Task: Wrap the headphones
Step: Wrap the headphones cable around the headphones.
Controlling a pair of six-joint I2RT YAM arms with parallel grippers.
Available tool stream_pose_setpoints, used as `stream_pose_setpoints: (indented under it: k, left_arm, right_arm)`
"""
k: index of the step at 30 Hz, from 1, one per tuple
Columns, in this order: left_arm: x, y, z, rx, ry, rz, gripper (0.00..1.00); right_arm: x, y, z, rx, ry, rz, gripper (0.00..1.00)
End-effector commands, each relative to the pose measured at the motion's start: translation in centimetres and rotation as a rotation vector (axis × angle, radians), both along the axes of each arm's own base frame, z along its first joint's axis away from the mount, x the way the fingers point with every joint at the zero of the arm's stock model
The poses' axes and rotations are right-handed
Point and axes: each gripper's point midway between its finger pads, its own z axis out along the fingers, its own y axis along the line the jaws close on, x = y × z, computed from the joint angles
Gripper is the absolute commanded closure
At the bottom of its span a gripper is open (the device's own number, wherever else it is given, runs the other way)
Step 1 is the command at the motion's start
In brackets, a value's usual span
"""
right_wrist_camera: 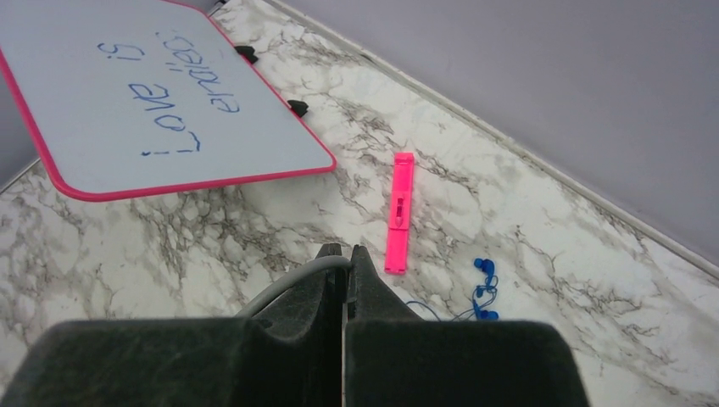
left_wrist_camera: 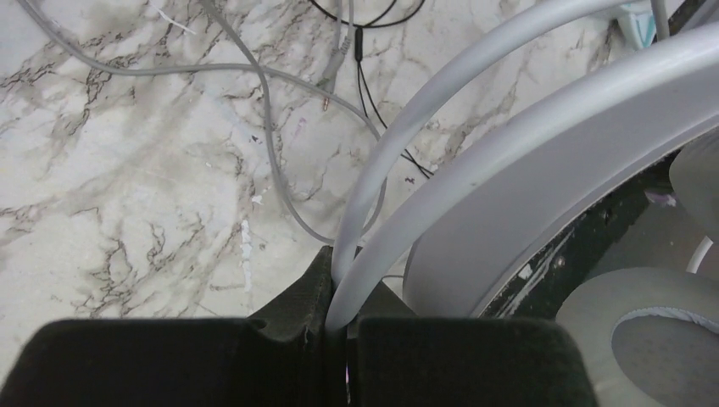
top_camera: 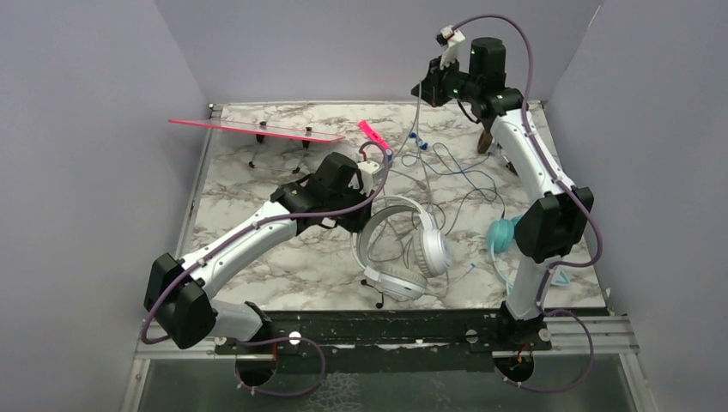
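While your left gripper (left_wrist_camera: 342, 292) pinches the thin headband of the white headphones (top_camera: 403, 251) at the near middle of the table (top_camera: 292, 276) and your right gripper (right_wrist_camera: 346, 261) is closed on a grey cord (right_wrist_camera: 284, 287) lifted high, nothing looks wrapped yet, and the teal set (top_camera: 500, 233) also waits.

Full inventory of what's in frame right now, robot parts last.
white-grey headphones: 1, white-grey, near centre of table
teal headphones: 1, teal, near right, partly behind the right arm
brown headphones: 1, brown, far right, mostly hidden
grey cord: 1, grey, rising from the table
thin dark cords: several, dark, tangled centre-right
blue earbuds: 1 pair, blue, far centre
flat plastic strip: 1, pink, beside the earbuds
whiteboard: 1, pink-framed, blue handwriting, far left
table: 1, marble-patterned
left gripper: shut on the white-grey headphones' band
right gripper: shut on the grey cord, raised far right
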Motion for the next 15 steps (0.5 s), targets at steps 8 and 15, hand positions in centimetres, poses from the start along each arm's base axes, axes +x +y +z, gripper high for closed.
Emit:
stream_pose_setpoints:
  k: [8, 15]
  left_arm:
    - [2.2, -2.1, 8.9, -0.338, -0.233, 0.103, 1.00]
    - [4.2, 1.0, 15.1, -0.464, -0.439, 0.314, 1.00]
  right_arm:
    - [-2.6, 0.5, -2.6, 0.050, 0.116, -0.003, 1.00]
    - [-3.4, -2.3, -3.9, 0.035, 0.171, -0.153, 1.00]
